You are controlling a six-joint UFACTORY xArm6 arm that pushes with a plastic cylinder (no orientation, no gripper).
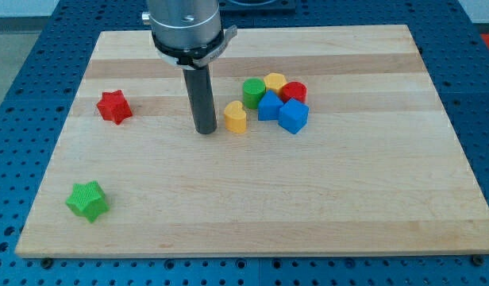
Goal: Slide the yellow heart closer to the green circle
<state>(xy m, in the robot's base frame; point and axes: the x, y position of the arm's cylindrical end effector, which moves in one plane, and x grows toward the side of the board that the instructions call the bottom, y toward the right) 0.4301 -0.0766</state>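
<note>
The yellow heart (236, 117) lies near the middle of the wooden board (252, 199). The green circle (253, 92) sits just up and to the right of it, a small gap apart. My tip (205, 130) rests on the board just left of the yellow heart, close to it; I cannot tell if they touch. The rod rises from the tip to the grey mount at the view's top.
Packed to the right of the green circle are a yellow block (275, 83), a red circle (294, 92), a blue block (269, 106) and a blue block (293, 116). A red star (114, 106) lies at the left. A green star (88, 200) lies at the bottom left.
</note>
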